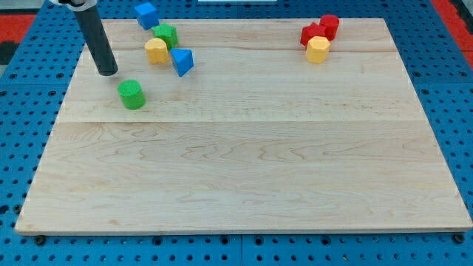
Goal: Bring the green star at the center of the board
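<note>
- The light wooden board [244, 185] lies on a blue perforated table surface [22, 103] and fills most of the camera view.
- The straight dark rod [96, 37] enters from the view's top left; my tip [108, 72] rests on the board near its left edge.
- The arm carries no jaws, so no jaw state applies; the tip touches no block.
- Two green blocks are present. The green block with a round, ribbed outline [132, 94] sits just below and to the right of the tip, near it but apart. Its shape is a cylinder.
- The second green block [166, 35], with a more lobed outline, sits toward the view's top left, touching the yellow block [156, 50] just below it. This one of the two green blocks is the star.
- Both green blocks are well apart from the board's centre.
- A blue triangular block [182, 60] sits just to the right of the yellow block.
- A blue cube-like block [146, 14] sits at the board's top edge, above the lobed green block.
- At the view's top right, two red blocks [313, 33] [329, 25] and a yellow hexagonal block [318, 49] form a tight cluster.
</note>
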`<state>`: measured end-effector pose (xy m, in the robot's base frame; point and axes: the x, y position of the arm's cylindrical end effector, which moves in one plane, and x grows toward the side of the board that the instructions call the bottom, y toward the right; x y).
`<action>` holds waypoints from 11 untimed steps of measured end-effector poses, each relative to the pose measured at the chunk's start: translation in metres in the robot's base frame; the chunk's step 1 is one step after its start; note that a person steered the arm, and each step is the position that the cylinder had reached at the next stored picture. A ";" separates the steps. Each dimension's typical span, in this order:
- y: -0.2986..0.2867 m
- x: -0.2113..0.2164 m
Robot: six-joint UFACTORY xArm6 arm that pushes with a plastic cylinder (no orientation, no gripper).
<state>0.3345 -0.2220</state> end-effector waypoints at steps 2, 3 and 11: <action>0.008 -0.023; 0.009 -0.025; 0.163 -0.073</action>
<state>0.2612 -0.0589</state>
